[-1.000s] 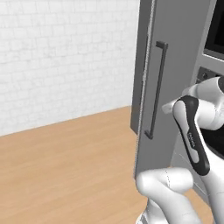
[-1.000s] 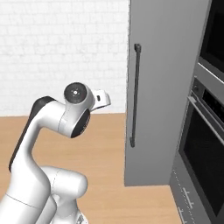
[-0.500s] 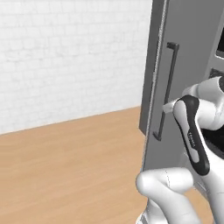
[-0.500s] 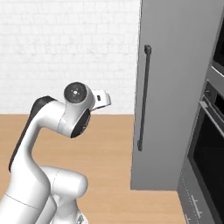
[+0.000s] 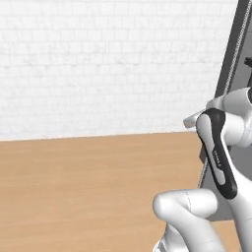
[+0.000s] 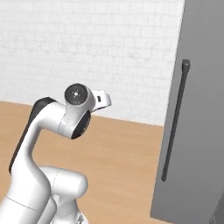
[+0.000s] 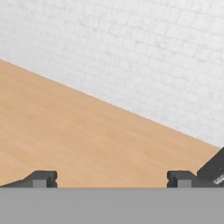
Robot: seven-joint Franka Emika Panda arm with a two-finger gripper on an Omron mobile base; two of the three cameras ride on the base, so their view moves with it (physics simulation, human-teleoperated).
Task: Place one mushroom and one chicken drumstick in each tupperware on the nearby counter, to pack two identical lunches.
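While the arm (image 6: pixel 52 131) stands folded up over its base, the hand view looks along the tool (image 7: pixel 109 178) at a bare stretch of light wooden floor (image 7: pixel 78 140) and a white brick wall (image 7: pixel 131 52) — the two dark finger tips (image 7: pixel 43 178) sit far apart at the bottom of that frame, so the tool is wide open and grips nothing.

Left base view: arm (image 5: pixel 216 162) at lower right, white links with a dark joint band; wooden floor (image 5: pixel 88 187) across the lower half, brick wall (image 5: pixel 108 64) above it. A tall grey cabinet panel (image 5: pixel 236 59) leans in at the upper right edge.

Right base view: same grey panel (image 6: pixel 201 109) occupies the right side of the frame, carrying a long dark vertical bar handle (image 6: pixel 175 120). Arm's round joint cap (image 6: pixel 76 92) sits left of centre, well apart from the panel.

Task items — tupperware, mushroom, drumstick, tabletop: I cannot tell where they are from these frames.
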